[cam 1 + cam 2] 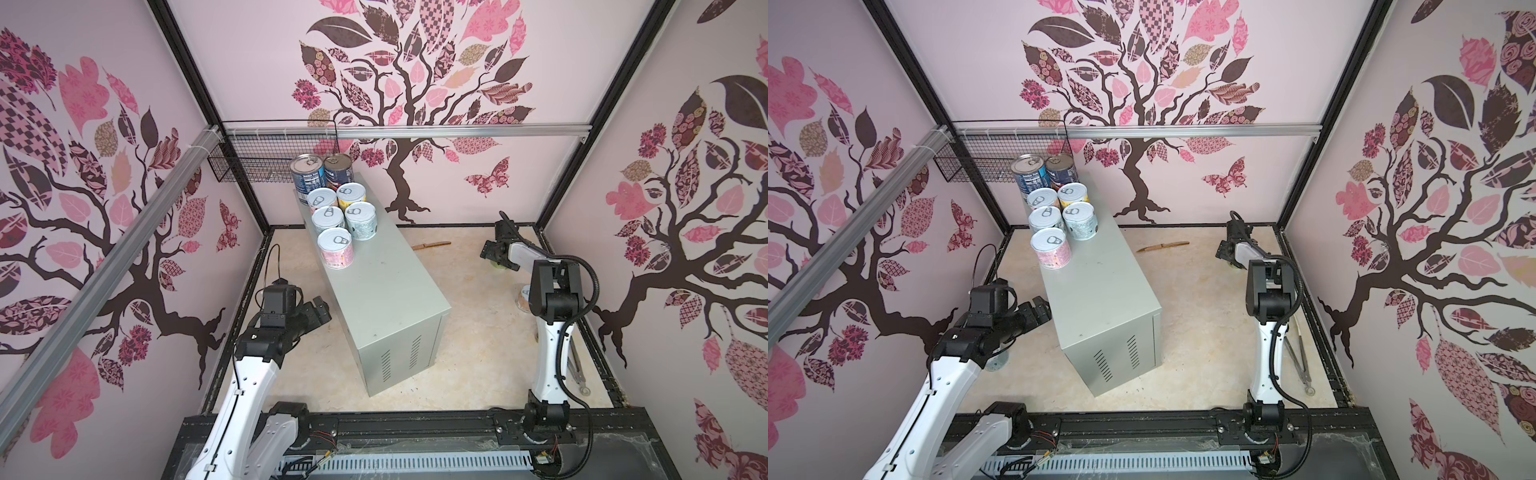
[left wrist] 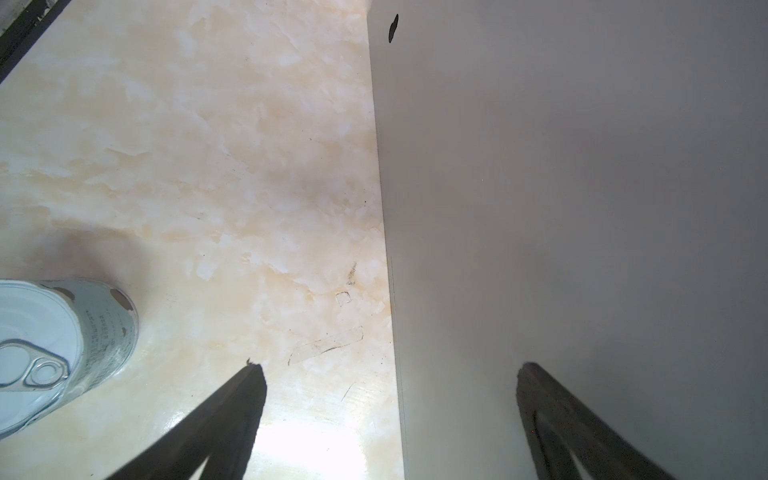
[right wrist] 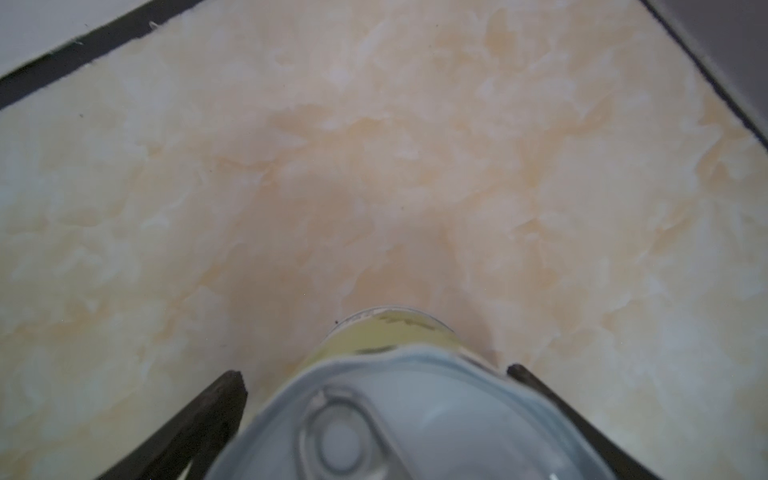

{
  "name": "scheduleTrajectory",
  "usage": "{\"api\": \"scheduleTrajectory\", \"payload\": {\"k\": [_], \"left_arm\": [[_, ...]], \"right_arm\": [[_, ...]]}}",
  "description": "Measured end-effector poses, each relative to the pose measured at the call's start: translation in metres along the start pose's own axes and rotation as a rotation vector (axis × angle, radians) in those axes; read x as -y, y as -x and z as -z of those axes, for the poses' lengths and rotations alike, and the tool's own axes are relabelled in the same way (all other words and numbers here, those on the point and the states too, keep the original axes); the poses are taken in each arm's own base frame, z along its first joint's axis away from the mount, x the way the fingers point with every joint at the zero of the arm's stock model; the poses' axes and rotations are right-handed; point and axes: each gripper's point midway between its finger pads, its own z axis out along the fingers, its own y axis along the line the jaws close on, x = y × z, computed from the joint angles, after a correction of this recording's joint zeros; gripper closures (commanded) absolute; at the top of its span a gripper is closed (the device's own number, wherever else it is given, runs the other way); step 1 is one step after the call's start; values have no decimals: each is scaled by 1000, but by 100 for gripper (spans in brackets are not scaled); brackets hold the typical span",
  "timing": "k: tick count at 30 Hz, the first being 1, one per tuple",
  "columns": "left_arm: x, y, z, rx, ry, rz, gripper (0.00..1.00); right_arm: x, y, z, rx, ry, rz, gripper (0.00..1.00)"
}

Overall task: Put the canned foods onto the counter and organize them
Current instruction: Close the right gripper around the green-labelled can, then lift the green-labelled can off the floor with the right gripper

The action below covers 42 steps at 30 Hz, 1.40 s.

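Tins fill the worktop's twelve o'clock end. Left end effector gapes wide, empty. Right end effector gapes around a yellow tin.

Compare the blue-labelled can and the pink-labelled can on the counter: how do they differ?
The blue can is taller than the pink can. The blue can has a metallic lid; the pink can has a white lid. The blue can stands at the far end of the counter, the pink can nearer its middle. Both stand upright.
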Motion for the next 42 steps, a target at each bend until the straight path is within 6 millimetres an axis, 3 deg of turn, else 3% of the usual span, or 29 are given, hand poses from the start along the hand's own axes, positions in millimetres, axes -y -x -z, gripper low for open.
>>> {"api": "scheduleTrajectory", "payload": {"k": [10, 14, 20, 25, 31, 35, 42], "left_arm": [[0, 0, 0, 0, 0, 0, 2], [0, 0, 0, 0, 0, 0, 2], [0, 1, 1, 5, -3, 0, 2], [2, 3, 7, 28, -16, -2, 2], [5, 7, 18, 71, -40, -7, 2], [8, 9, 26, 98, -63, -17, 2], [18, 12, 47, 165, -133, -37, 2]], "right_arm": [[4, 1, -6, 39, -16, 9, 18], [5, 3, -7, 59, -16, 10, 31], [6, 1, -4, 75, -5, 14, 33], [9, -12, 8, 42, 23, 18, 34], [8, -35, 33, -14, 60, 39, 34], [1, -40, 58, -12, 93, 56, 34], [-27, -17, 136, 94, 203, 81, 34]]}}
